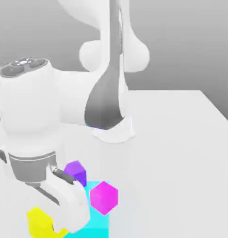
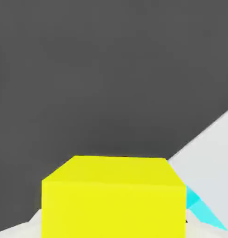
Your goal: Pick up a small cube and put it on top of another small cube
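The gripper (image 1: 57, 223) sits at the lower left of the exterior view, its jaws drawn in as far as they go onto the small bright yellow plain cube (image 1: 40, 222), which shows on the exterior view's left side of the white hand, partly behind it. In the hand view the same yellow cube (image 2: 113, 200) sits close up between the fingers, with a sliver of cyan (image 2: 202, 209) beside it. Just to the exterior view's right of the hand lies the large flat cyan block (image 1: 95, 223), running down to the bottom edge of the frame. The small magenta-pink plain cube (image 1: 103, 197) is at that block's upper right edge in the picture, lower centre of the frame; whether it rests on the block or beside it I cannot tell. The darker purple cube (image 1: 76, 172) sits up and left of the pink one, close to the gripper's grey wrist. The yellow cube is held up off the pale table (image 1: 181, 153), and the white arm rises to the top centre.
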